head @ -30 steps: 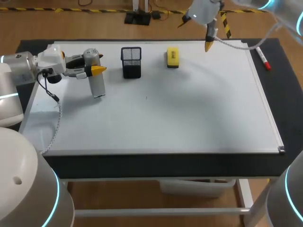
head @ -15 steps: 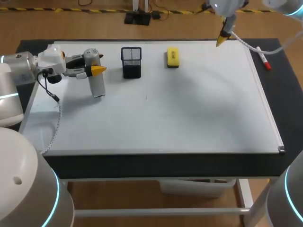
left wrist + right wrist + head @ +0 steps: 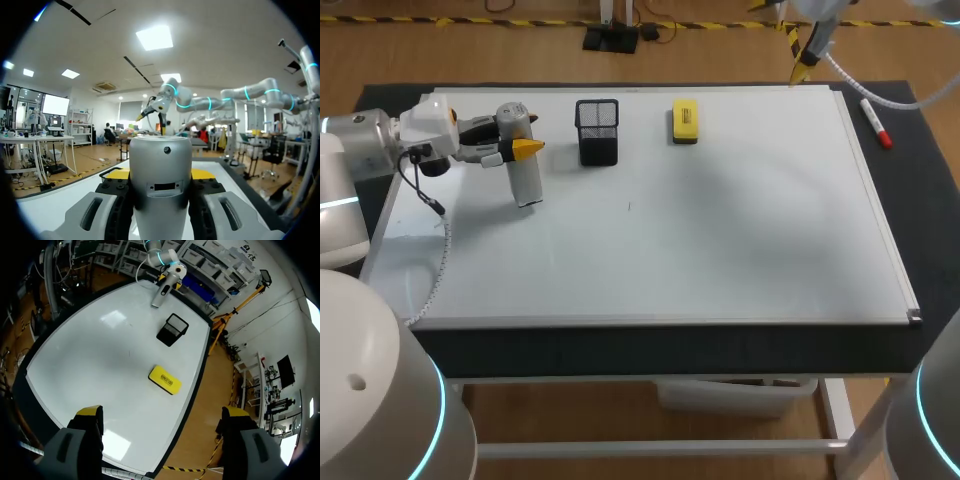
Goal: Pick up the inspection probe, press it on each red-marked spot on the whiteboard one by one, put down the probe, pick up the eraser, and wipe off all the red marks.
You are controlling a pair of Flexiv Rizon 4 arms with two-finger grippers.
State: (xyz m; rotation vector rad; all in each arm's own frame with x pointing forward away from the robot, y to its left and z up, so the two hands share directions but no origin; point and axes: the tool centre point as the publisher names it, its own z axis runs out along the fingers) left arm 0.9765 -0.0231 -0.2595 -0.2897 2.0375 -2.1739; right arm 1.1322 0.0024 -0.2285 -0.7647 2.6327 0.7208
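The white rectangular whiteboard covered most of the black tabletop. Toward its far left corner, the left gripper came in sideways from the left edge and was clamped on the silver cylindrical inspection probe. In the left wrist view that gripper had one black finger pressed against each side of the probe's body, so the probe sat squarely between them, roughly upright. Whether its lower end was in contact with the board could not be made out.

Just beside the probe, toward the middle of the far edge, stood the black wire-mesh pen holder. The yellow block eraser lay flat beyond it along the same edge, apart from both grippers. A red-capped white marker lay on the tabletop past the board's far right corner.

The right gripper hung high above that corner. In its wrist view, its fingers were spread wide and held nothing, with the eraser and holder well ahead of them.
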